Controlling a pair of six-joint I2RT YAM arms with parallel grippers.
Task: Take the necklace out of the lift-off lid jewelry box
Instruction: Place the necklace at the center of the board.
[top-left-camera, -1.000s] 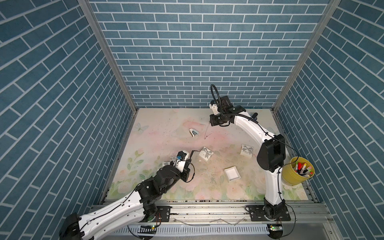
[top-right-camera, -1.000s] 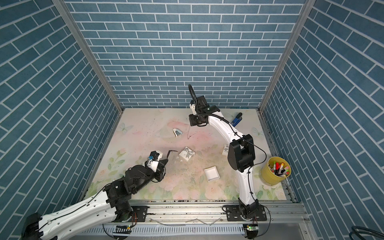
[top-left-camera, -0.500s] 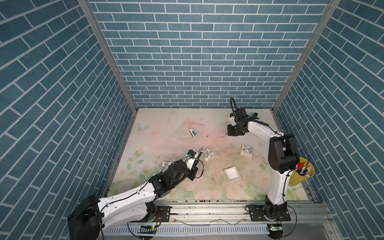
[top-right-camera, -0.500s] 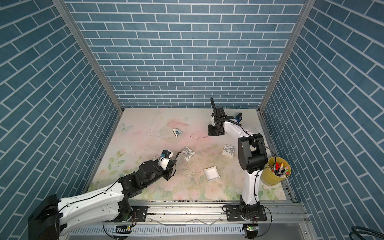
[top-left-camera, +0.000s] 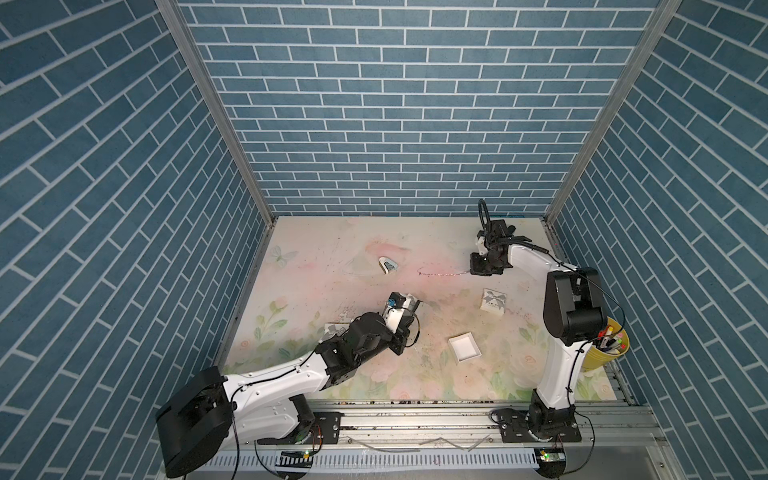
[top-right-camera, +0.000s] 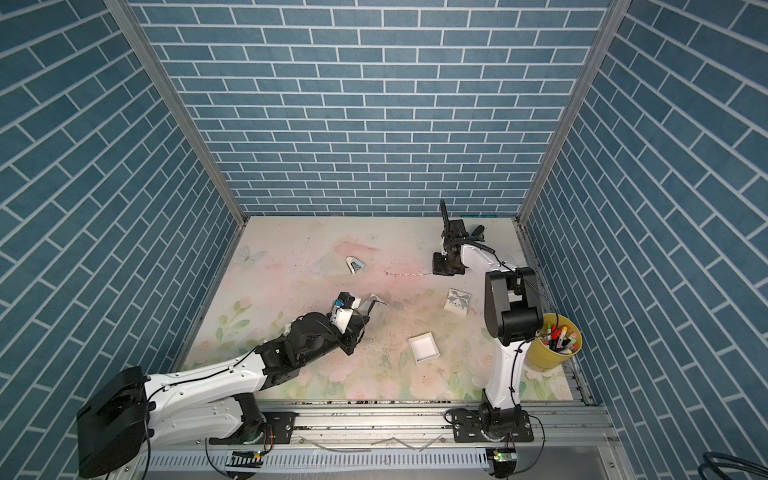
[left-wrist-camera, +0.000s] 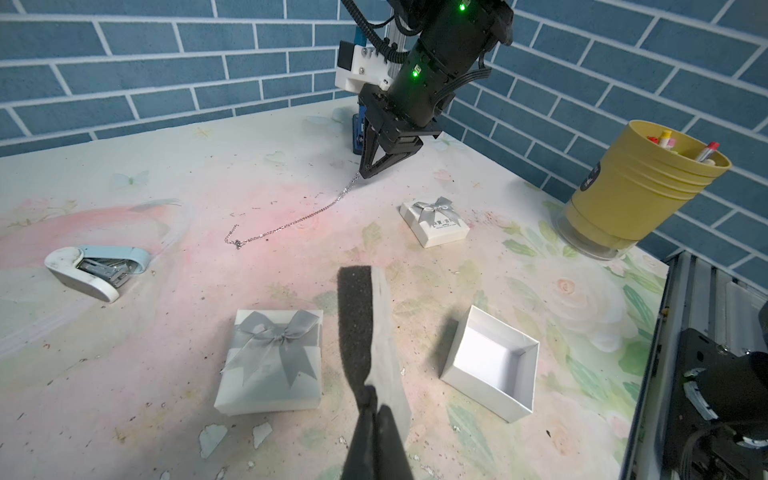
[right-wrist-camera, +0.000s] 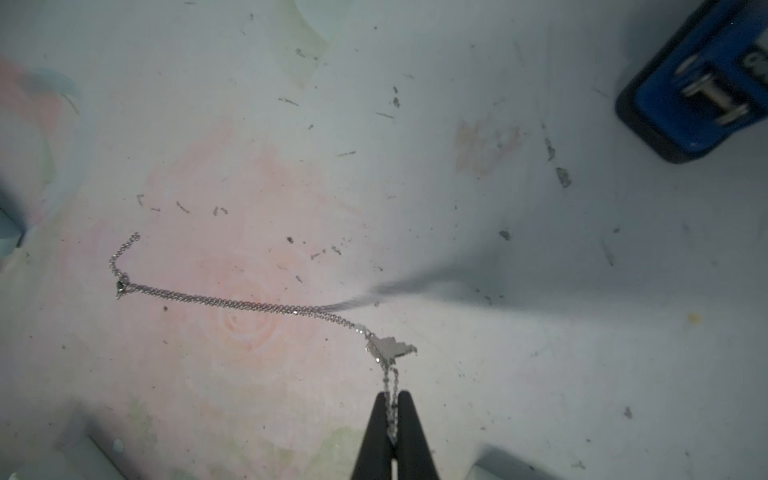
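Observation:
The silver necklace (right-wrist-camera: 232, 301) lies stretched in a line on the floral mat, and shows in both top views (top-left-camera: 442, 273) (top-right-camera: 409, 273). My right gripper (right-wrist-camera: 392, 399) is shut on the chain just behind the butterfly pendant (right-wrist-camera: 390, 347), low over the mat at the back right (top-left-camera: 474, 272). The jewelry box stands open as a white tray (left-wrist-camera: 490, 365) (top-left-camera: 464, 347). Beside it lies a white piece with a grey bow (left-wrist-camera: 274, 361). My left gripper (left-wrist-camera: 376, 401) is shut on a thin foam insert (left-wrist-camera: 365, 324), black on one face and white on the other, near the mat's middle (top-right-camera: 376, 305).
A second small white bowed box (left-wrist-camera: 434, 222) (top-left-camera: 493, 300) sits near the right arm. A pale blue stapler (left-wrist-camera: 97, 266) (top-left-camera: 388, 264) lies at the back centre. A yellow cup of pens (left-wrist-camera: 640, 187) stands at the right edge, and a blue object (right-wrist-camera: 698, 75) by the back wall.
My right arm swung right and down, dragging the necklace until it lay along the mat. My left arm reached further toward the middle, still holding the foam insert.

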